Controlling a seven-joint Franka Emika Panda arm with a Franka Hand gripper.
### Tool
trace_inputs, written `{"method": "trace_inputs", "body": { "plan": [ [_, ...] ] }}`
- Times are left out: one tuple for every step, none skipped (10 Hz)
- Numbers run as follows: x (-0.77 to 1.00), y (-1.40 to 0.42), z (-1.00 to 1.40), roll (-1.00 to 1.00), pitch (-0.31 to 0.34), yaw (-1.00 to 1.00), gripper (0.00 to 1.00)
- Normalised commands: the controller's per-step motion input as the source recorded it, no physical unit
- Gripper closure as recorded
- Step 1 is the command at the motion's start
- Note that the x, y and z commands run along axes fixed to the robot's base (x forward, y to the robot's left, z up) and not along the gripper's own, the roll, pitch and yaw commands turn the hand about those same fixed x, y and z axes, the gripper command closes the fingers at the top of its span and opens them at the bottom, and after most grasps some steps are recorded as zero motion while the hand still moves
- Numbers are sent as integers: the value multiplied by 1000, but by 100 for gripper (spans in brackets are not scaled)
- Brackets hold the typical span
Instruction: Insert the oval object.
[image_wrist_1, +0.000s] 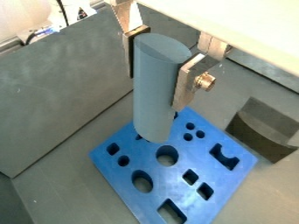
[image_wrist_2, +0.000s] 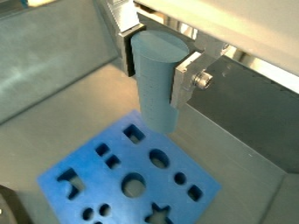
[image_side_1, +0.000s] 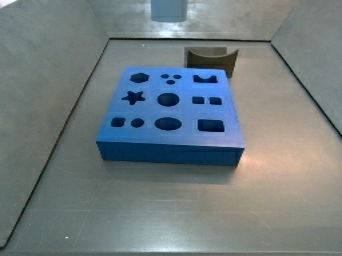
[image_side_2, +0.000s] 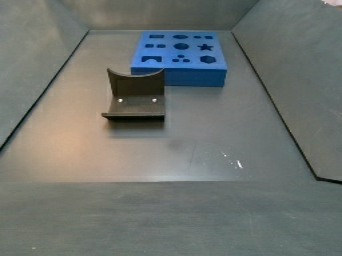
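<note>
The oval object is a tall pale grey-blue peg. It shows in both wrist views (image_wrist_1: 156, 101) (image_wrist_2: 156, 92), upright between the flat silver fingers. My gripper (image_wrist_1: 160, 70) (image_wrist_2: 156, 70) is shut on its upper part and holds it in the air above the blue block (image_wrist_1: 187, 171) (image_wrist_2: 111, 179). The peg's lower end hangs over the block's edge. In a side view only the peg's lower end (image_side_1: 167, 8) shows, at the frame's top, high above the block (image_side_1: 171, 140). The block's top has several shaped holes, among them an oval hole (image_side_1: 167, 124). The gripper is out of view in the side view that shows the block (image_side_2: 183, 62) far away.
A dark brown curved piece (image_side_1: 210, 58) (image_side_2: 134, 97) (image_wrist_1: 267, 127) stands on the grey floor beside the block. Grey walls (image_side_1: 54, 90) (image_side_2: 287, 70) enclose the floor on the sides.
</note>
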Motion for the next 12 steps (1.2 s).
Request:
{"method": "trace_inputs", "body": {
  "plan": [
    [-343, -337, -1000, 51, -17, 0, 100],
    [-197, -389, -1000, 123, -67, -206, 100],
    [34, -286, -674, 356, -67, -443, 100],
    [171, -149, -469, 444, -49, -611, 100],
    [166, -171, -491, 433, -50, -571, 100],
    [214, -226, -591, 401, 0, -520, 100],
    [83, -237, -991, 199, -30, -314, 100],
    [91, -49, -1000, 69, -51, -174, 100],
    [231, 86, -906, 73, -29, -80, 100],
    [280, 217, -477, 156, 50, 0, 100],
    [91, 97, -180, 271, 94, 0, 100],
    [40, 0, -189, 254, 19, 0, 100]
  ]
}}
